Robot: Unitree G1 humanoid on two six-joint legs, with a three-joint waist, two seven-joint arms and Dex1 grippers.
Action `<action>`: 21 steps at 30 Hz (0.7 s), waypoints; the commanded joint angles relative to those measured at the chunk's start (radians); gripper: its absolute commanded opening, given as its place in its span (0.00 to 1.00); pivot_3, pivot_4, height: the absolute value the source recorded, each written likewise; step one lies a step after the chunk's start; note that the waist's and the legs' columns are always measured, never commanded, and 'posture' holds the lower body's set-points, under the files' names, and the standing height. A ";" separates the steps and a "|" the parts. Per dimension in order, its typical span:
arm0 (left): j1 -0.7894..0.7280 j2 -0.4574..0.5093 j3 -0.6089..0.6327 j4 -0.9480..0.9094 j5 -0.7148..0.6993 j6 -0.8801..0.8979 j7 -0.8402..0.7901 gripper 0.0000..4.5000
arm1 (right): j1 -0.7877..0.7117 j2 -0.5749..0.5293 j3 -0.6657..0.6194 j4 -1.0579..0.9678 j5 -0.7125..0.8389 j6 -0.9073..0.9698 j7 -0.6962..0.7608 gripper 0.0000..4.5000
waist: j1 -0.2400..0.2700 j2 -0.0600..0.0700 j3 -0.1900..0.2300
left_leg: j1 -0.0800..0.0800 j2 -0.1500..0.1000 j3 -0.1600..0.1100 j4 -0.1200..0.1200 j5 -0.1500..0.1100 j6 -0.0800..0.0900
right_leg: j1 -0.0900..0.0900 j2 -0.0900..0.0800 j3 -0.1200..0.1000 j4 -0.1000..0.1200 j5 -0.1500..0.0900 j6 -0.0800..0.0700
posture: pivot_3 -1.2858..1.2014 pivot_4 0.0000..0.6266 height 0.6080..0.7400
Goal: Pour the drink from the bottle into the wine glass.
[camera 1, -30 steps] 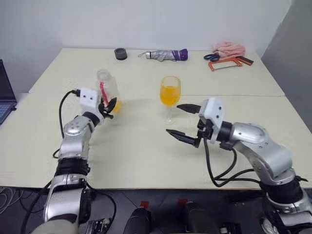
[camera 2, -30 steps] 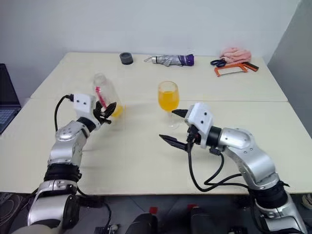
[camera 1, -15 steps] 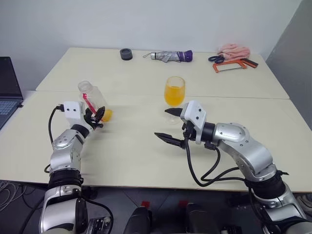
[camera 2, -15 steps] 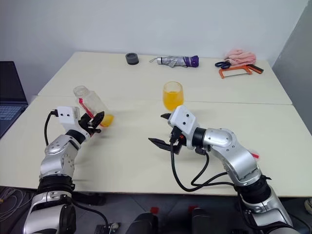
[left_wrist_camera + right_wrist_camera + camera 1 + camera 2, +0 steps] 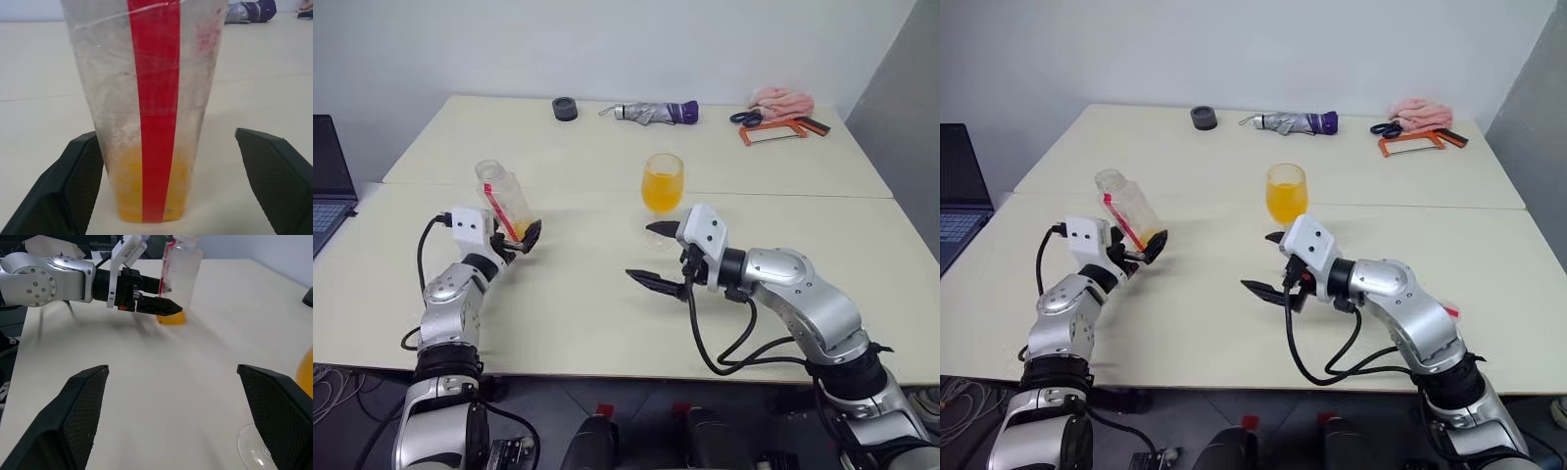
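Note:
The bottle point(image 5: 505, 200), clear with a red strip and an uncapped neck, is tilted on the table with a little orange drink point(image 5: 128, 193) at its bottom. My left gripper point(image 5: 517, 239) is open around its base. One finger point(image 5: 83, 181) lies against the bottle's side and the other finger point(image 5: 274, 181) stands well apart. The wine glass point(image 5: 663, 185), more than half full of orange drink, stands at mid-table. My right gripper point(image 5: 642, 252) is open and empty just in front of the glass, whose foot point(image 5: 254, 446) lies near one finger point(image 5: 279, 416).
A laptop point(image 5: 327, 186) sits at the table's left edge. Along the far edge lie a black round object point(image 5: 565, 108), a folded umbrella point(image 5: 651, 112), a pink cloth point(image 5: 781, 98), scissors and an orange hacksaw point(image 5: 771, 131).
My left gripper has opened and let go of the bottle, which is now tilted on the table. The right gripper stays open near the glass. The camera shifted early on.

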 commanded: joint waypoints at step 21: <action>0.430 -0.093 0.035 -0.680 -0.008 0.123 0.227 0.99 | 0.408 0.298 -0.310 0.326 -0.119 -0.632 -0.379 1.00 | 0.002 -0.001 -0.001 | 0.004 0.002 0.003 -0.002 0.000 0.000 | 0.002 0.001 0.002 -0.001 0.000 0.000 | 0.52 0.24 1.00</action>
